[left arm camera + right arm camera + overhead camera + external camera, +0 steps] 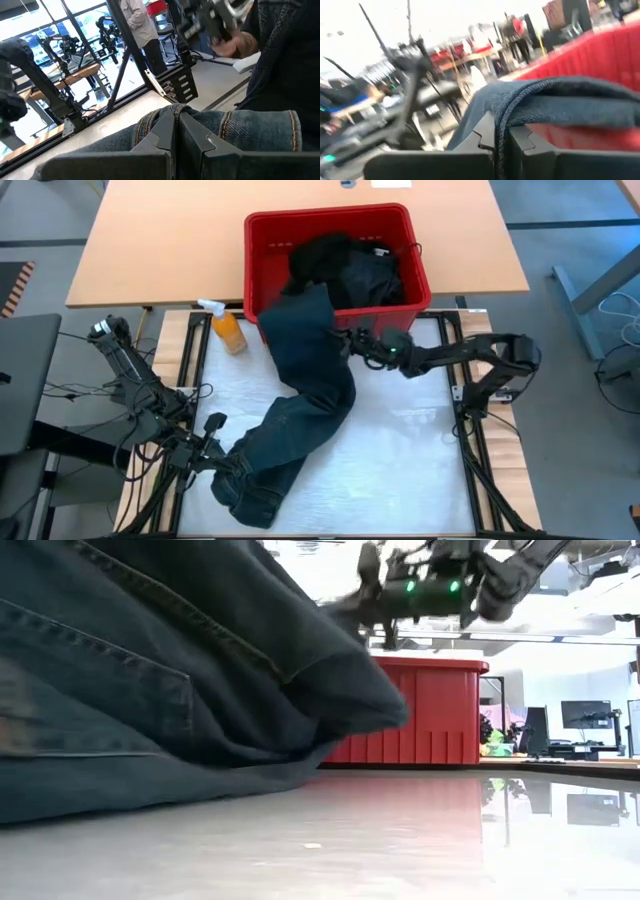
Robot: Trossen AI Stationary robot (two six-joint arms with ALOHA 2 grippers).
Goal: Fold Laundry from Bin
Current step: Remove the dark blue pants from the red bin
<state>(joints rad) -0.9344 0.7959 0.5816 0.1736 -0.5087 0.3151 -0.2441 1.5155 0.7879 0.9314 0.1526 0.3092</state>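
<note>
Dragging one pair of dark blue denim jeans [300,410] out of the red bin [262,255], with both end effectors pinching the garment. Running diagonally across the high view: one end draped over the bin's front rim at upper centre, the other end bunched on the pale desk [400,470] toward the lower left. Gripping the lower-left end with the left end effector [222,463], fingers pressed together on a fold of denim, as the left wrist view confirms. Clamping the right end effector [352,343] on the jeans' edge just in front of the bin, fingers nearly pressed together over a fold in the right wrist view. Lying between the two grips along that diagonal, so pulling apart along it would likely stretch the garment flat. Remaining in the bin: a heap of dark garments [345,268], number impossible to tell. Standing beside the bin's left corner: one orange spray bottle [226,326].
</note>
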